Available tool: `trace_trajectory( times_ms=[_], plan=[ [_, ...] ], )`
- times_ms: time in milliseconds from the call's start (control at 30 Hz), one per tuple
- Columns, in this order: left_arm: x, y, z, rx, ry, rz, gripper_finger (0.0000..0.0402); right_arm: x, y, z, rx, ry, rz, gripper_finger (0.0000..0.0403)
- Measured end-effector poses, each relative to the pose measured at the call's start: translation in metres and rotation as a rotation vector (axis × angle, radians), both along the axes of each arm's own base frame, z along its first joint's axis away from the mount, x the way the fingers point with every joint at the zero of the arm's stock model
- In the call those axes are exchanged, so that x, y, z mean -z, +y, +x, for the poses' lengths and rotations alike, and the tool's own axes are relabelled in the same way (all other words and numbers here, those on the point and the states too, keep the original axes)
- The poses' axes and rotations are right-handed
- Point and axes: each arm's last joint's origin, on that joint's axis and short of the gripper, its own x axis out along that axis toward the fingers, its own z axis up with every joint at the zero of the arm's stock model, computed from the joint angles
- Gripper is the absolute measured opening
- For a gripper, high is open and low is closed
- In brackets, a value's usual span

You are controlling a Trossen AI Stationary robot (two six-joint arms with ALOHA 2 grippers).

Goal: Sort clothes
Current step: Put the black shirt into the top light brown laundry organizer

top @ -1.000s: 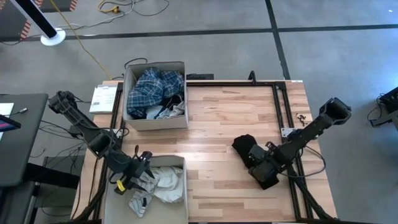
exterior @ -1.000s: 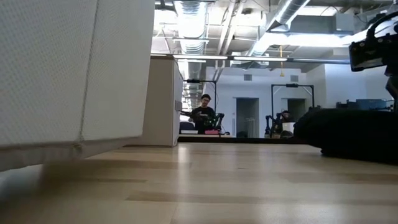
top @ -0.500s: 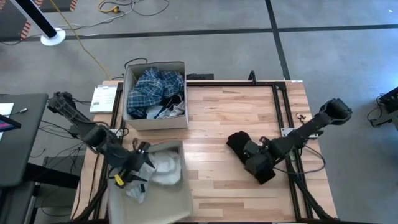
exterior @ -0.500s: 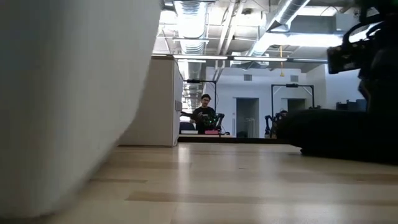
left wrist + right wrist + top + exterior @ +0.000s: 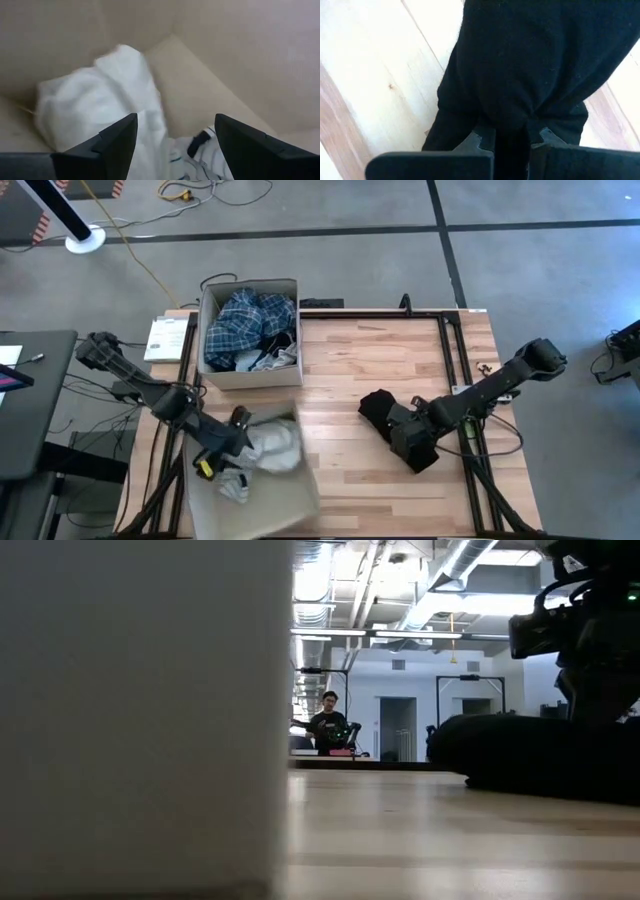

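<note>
- High view: the right gripper (image 5: 392, 425) is pinching a black garment (image 5: 375, 407) low on the wooden table (image 5: 350, 370), right of centre. As I read it, the step in hand is carrying this piece to a box, and it will go best if the cloth is raised clear of the wood before travelling, so nothing drags or snags. The left gripper (image 5: 232, 448) is reaching into the near cardboard box (image 5: 290, 500), which is sitting askew, among white clothes (image 5: 272, 448); the far box (image 5: 250, 375) is holding blue plaid clothes (image 5: 245, 320). Which box suits black I am only guessing. The arm is covering the left fingertips here.
- Low view: the black garment (image 5: 520, 752) is lying as a dark mound on the tabletop with the right arm's dark body above it. A pale blurred box wall (image 5: 140, 720) is blocking the picture's left half, so the left arm is hidden. A person is sitting far off in the room behind.
- Left wrist view: the two dark fingers (image 5: 115, 142) are standing apart with nothing between them, above a white garment (image 5: 100, 100) on the box floor; a striped scrap (image 5: 205, 150) is half cut off and hard to name.
- Right wrist view: the fingers (image 5: 480, 140) are closing tightly on a bunched fold of the black garment (image 5: 520, 65). The grip is looking narrow, so a slow lift is safer. Cloth is filling most of this view, and its full outline is staying unseen.
</note>
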Motion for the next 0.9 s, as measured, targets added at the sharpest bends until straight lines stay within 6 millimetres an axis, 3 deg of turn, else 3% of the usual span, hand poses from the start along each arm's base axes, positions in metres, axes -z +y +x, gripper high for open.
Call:
trace_trajectory(
  times_ms=[133, 300, 367, 500, 600, 667, 733, 900],
  plan=[
    [-0.012, -0.002, 0.003, 0.060, -0.139, 0.006, 0.0261, 0.000, -0.002, 0.002, -0.014, -0.002, 0.019, 0.0032],
    [0.010, 0.018, -0.001, -0.127, -0.016, 0.414, 0.0260, -0.001, -0.003, 0.004, -0.022, -0.011, 0.030, 0.0032],
    [0.010, 0.018, 0.005, -0.172, -0.025, 0.329, 0.0261, -0.001, -0.002, 0.005, -0.023, -0.020, 0.034, 0.0032],
    [-0.011, 0.003, 0.011, 0.072, -0.128, -0.014, 0.0261, -0.001, -0.002, 0.005, -0.034, -0.021, 0.041, 0.0032],
    [-0.008, 0.005, 0.016, 0.065, -0.151, 0.027, 0.0261, -0.001, -0.005, 0.007, -0.036, -0.020, 0.038, 0.0032],
    [-0.004, 0.014, 0.019, -0.122, -0.193, 0.232, 0.0260, -0.001, -0.006, 0.007, -0.034, -0.021, 0.037, 0.0032],
    [-0.001, 0.019, 0.019, -0.182, -0.177, 0.331, 0.0260, -0.002, -0.007, 0.008, -0.041, -0.026, 0.035, 0.0032],
    [0.000, 0.013, 0.028, 0.065, -0.106, 0.036, 0.0260, -0.002, -0.006, 0.009, -0.055, -0.035, 0.034, 0.0032]
  ],
)
